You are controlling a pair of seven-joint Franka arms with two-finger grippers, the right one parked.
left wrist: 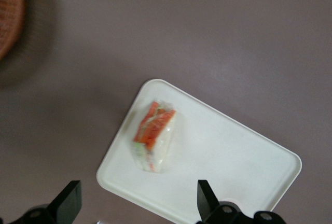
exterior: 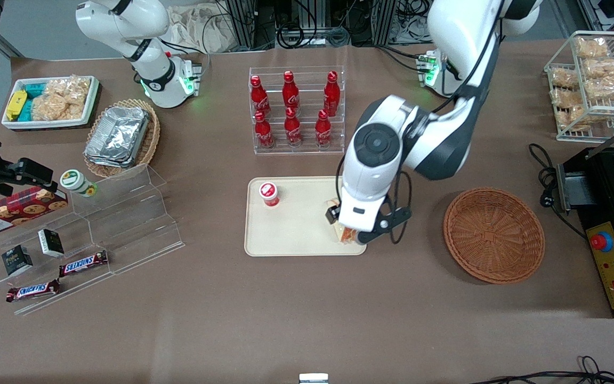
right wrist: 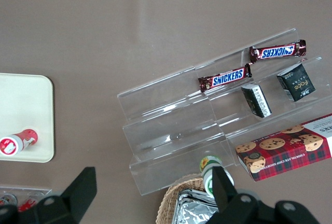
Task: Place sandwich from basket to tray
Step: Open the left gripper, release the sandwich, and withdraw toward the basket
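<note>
- Front view: the left arm's gripper (exterior: 350, 230) hangs at the centre of the frame, over the tray (exterior: 291, 234) corner nearest the basket (exterior: 493, 233).
- Only a sliver of the sandwich (exterior: 345, 234) shows beneath the wrist, with orange filling at its edge; the arm covers the rest.
- The basket, right of centre, looks empty.
- Left wrist view: the sandwich (left wrist: 154, 135) lies on the tray (left wrist: 233, 162) near one corner, filling side showing, a little blurred.
- The two fingertips (left wrist: 68, 201) stand wide apart, above the sandwich and clear of it, gripping nothing.
- Judged step: the sandwich appears to be released on the tray, so the placing seems all but done. The gripper has already lifted well clear of the wrap.
- The sandwich sits fully inside the rim, though the front view hides most of it.
- A small red-capped cup (exterior: 268, 193) also stands on the tray, well apart from the sandwich.
</note>
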